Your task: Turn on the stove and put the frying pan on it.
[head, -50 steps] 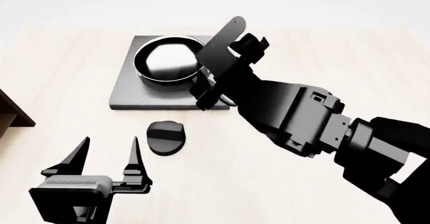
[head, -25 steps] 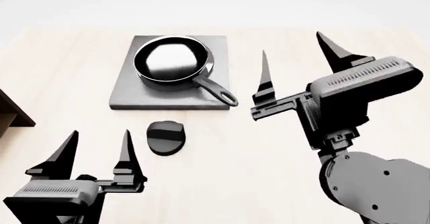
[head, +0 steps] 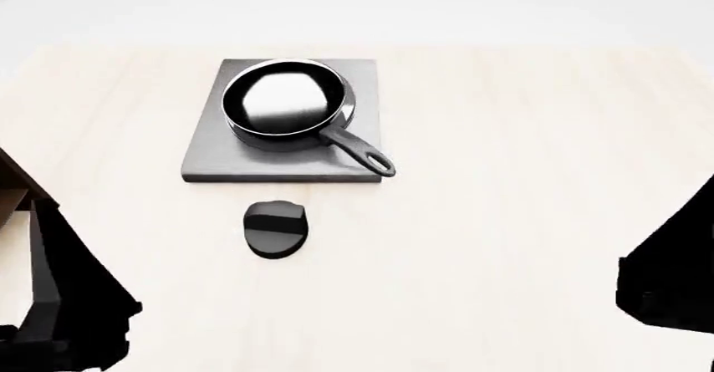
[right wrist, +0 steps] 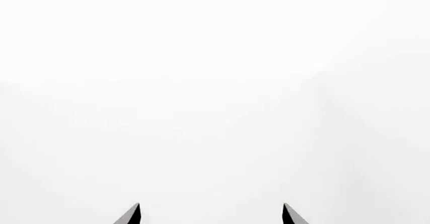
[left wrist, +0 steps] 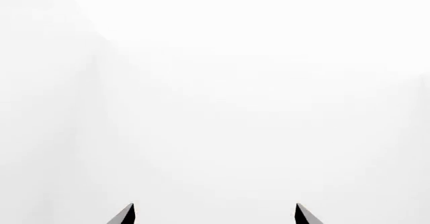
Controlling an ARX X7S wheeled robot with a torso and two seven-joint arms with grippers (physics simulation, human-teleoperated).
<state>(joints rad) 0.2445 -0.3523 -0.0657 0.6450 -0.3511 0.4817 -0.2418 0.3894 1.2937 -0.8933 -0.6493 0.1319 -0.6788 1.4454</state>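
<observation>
In the head view the frying pan (head: 284, 104) rests on the grey stove (head: 212, 159), over its burner, with its black handle (head: 363, 153) pointing to the near right. The round black knob (head: 276, 229) lies on the table just in front of the plate. Dark parts of my left arm (head: 67, 305) and right arm (head: 670, 280) show only at the lower corners, far from the pan. The left gripper (left wrist: 215, 214) and the right gripper (right wrist: 209, 213) are both open, tips wide apart, facing blank white with nothing between them.
A dark brown wooden shelf (head: 17, 180) juts in at the left edge of the pale wooden table (head: 524, 138). The table's far edge runs just behind the stove.
The right gripper has come off the pan handle, opened and drawn back to the lower right. The left arm has sunk to the lower left corner. The pan stays on the stove.
</observation>
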